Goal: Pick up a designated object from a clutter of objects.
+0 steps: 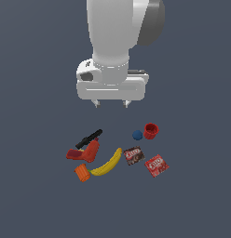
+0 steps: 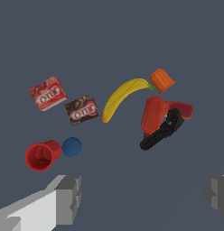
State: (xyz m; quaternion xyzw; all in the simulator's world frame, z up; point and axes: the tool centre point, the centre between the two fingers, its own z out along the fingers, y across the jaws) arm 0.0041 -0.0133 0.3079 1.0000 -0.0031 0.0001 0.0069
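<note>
End effector [image 1: 111, 104]: raised well above the clutter, fingers [image 2: 68, 198] spread wide, holding nothing.

Bright-red box [image 1: 157, 165]: the designated object. Lies flat on the bench [image 1: 38, 200], white oval logo up. It sits at the edge of the clutter, below the end effector and off toward the exterior view's right, the item farthest out on that side.

Brown-red box [image 1: 134, 155]: flat, just beside the bright-red box, apart from it, nearer the line under the end effector.

Banana [image 1: 107, 164]: yellow, curved, between the brown-red box and the drill.

Orange cylinder [image 1: 82, 173]: at the banana's stem end, on its side.

Drill [image 1: 86, 148]: red body, a separate black object lying against it, below the end effector toward the exterior view's left.

Blue ball [image 1: 137, 135]: just beside the red cup.

Red cup [image 1: 151, 130]: standing upright, mouth up.
</note>
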